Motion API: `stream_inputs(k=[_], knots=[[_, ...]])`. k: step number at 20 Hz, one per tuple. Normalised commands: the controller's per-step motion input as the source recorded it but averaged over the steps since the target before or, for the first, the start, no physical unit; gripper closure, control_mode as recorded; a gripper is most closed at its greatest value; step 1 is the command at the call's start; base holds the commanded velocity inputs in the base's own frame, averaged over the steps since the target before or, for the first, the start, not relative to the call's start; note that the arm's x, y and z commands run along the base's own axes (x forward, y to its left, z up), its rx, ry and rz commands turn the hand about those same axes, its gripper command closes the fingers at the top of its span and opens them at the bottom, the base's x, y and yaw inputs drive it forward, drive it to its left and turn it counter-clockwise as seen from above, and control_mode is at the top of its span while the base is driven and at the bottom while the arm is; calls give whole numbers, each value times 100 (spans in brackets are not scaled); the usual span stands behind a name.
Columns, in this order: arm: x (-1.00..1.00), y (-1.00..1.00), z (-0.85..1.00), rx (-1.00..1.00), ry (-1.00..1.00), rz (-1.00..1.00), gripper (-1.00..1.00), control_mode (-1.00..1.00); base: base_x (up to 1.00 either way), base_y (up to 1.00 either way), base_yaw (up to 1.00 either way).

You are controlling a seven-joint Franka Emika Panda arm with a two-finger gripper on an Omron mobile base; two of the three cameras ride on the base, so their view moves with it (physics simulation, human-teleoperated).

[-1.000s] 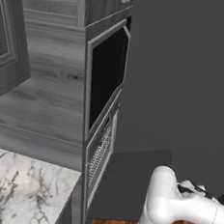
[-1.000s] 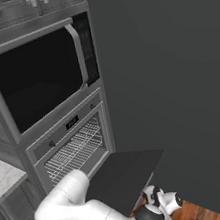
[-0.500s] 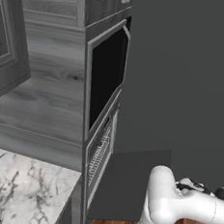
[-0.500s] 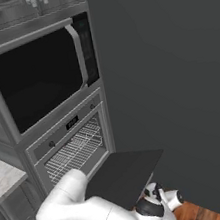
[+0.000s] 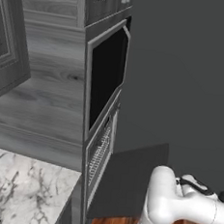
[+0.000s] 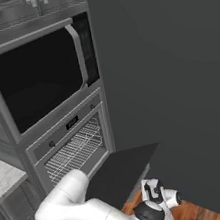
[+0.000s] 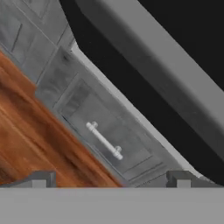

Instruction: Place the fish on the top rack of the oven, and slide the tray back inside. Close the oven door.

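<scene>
The oven (image 6: 73, 148) stands open under a black microwave. Its oven door (image 6: 120, 173) is tilted slightly up from horizontal, also seen side-on as the oven door (image 5: 127, 178). The top rack (image 6: 86, 135), a silver wire grid, sits inside the cavity, and its wires (image 5: 99, 149) show from the side. My gripper (image 6: 155, 191) hangs low beneath the door's front edge, near the floor. In the hand view my gripper (image 7: 110, 179) is open, its fingertips (image 7: 40, 178) wide apart with nothing between them. The fish is out of view.
The hand view looks at a grey cabinet drawer with a silver bar handle (image 7: 104, 140), wooden floor (image 7: 26, 131) and the door's grey edge (image 7: 166, 83). A dark wall (image 6: 176, 70) stands right of the oven. A marble counter (image 5: 24, 188) lies left.
The arm has shifted only slightly low beside the open door. The gripper stays open and the oven door has begun to rise.
</scene>
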Motion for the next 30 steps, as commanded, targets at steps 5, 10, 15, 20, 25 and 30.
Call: stream_inputs(k=[5,10,15,20,25,30], knots=[[60,97,0,44,-29,10,-100,-100,0,0,0],[86,100,-2,45,-20,12,-100,-100,0,0,0],[100,100,-19,43,-7,18,-100,-100,0,0,0],[100,100,-30,38,0,24,-100,-100,0,0,0],[100,100,-28,31,0,24,-100,-100,0,0,0],[100,100,-28,25,0,22,-100,-100,0,0,0]])
